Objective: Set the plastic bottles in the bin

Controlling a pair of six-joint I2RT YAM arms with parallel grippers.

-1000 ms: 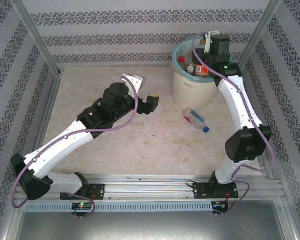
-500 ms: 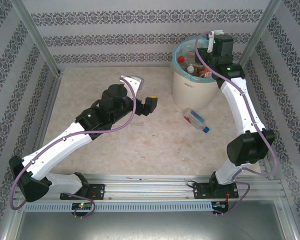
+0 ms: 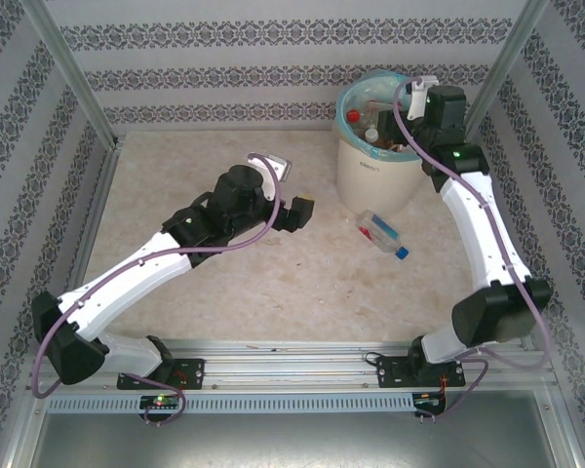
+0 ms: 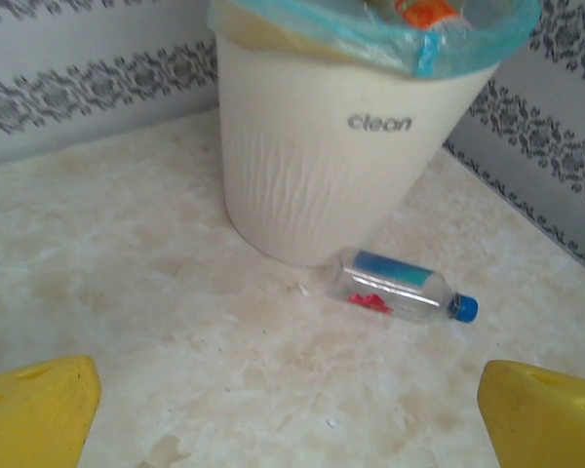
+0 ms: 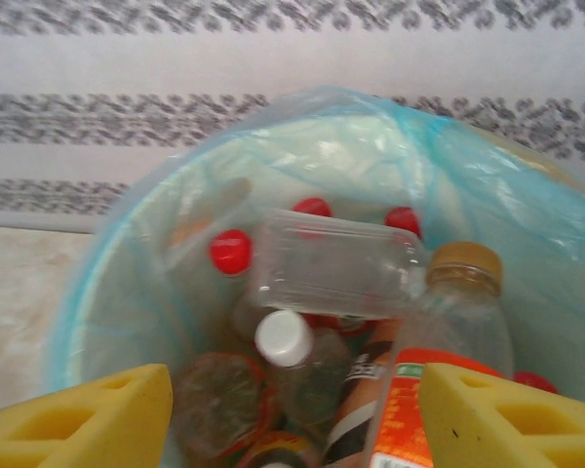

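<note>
One clear plastic bottle (image 3: 382, 234) with a blue cap (image 4: 462, 308) and a blue and red label lies on its side on the table, just in front of the bin (image 3: 370, 171). The off-white bin (image 4: 322, 166) has a turquoise liner and holds several bottles (image 5: 336, 263), mostly red-capped, plus one with an orange label (image 5: 439, 390). My left gripper (image 3: 298, 212) hovers open above the table left of the lying bottle (image 4: 395, 288), yellow pads (image 4: 34, 409) wide apart. Over the bin's right side, my right gripper (image 3: 408, 124) stands open and empty, its pads (image 5: 512, 419) above the bottles.
Patterned walls (image 3: 273, 68) close in the table at the back and both sides. The bin stands in the back right corner. Bare marble tabletop (image 3: 273, 283) stretches between the arms and left of the lying bottle.
The right arm has drawn back a little over the bin's right side. The left arm has come down a little.
</note>
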